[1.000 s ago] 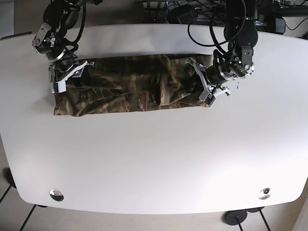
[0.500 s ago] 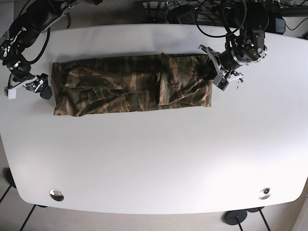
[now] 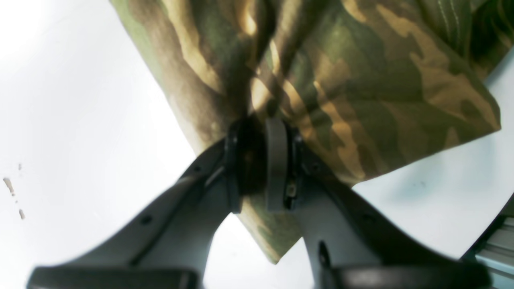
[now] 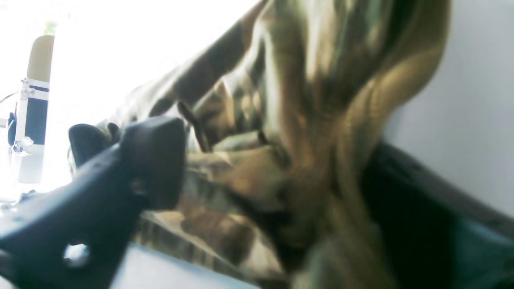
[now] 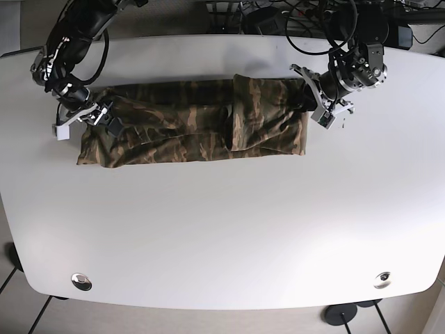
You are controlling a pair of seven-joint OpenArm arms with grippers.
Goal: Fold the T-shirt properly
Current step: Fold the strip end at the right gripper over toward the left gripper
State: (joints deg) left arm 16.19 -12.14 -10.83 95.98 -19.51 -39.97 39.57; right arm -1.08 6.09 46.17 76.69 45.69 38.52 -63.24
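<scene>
The camouflage T-shirt lies as a long folded band across the far half of the white table. My left gripper is at the band's right end. In the left wrist view it is shut on a pinch of the shirt's edge. My right gripper is at the band's upper left corner. In the right wrist view its jaws stand wide apart, with bunched shirt fabric between them. The corner there sits pushed inward.
Cables and dark equipment crowd the table's far edge. Two round metal fittings sit near the front corners. The shirt's near edge runs nearly halfway down the table.
My right gripper has come back from off the shirt's left side onto its upper left corner, which has shifted right. The shirt's right part now shows a raised fold. The left gripper moved a little to the right.
</scene>
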